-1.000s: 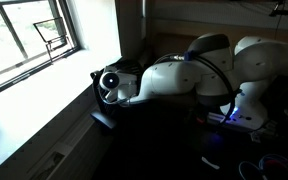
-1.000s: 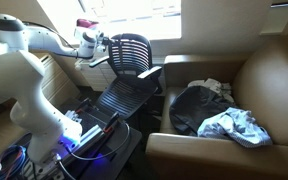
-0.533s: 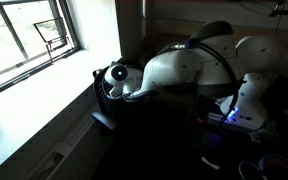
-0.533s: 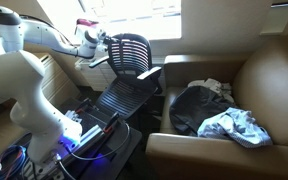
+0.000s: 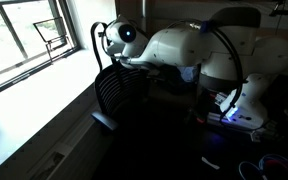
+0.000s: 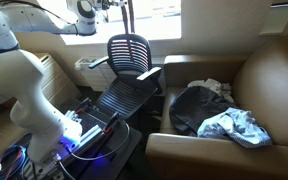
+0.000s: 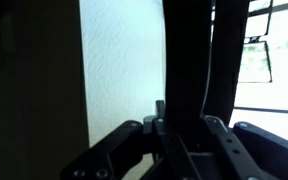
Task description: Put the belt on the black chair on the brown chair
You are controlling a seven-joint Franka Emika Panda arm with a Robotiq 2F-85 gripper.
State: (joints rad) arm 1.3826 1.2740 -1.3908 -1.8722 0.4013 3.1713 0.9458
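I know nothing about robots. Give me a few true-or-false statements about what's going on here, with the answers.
1. The gripper holds the belt. True.
2. The belt lies on the brown chair. False: it hangs from the gripper.
3. Clothes lie on the brown chair's seat. True.
4. The gripper is down at the black chair's seat. False: it is higher than that chair's back.

No writing, label, brand, number or sign can be read in any view, neither on the black office chair with the ribbed mesh back (image 6: pixel 132 55) nor on the brown upholstered armchair (image 6: pixel 272 88)
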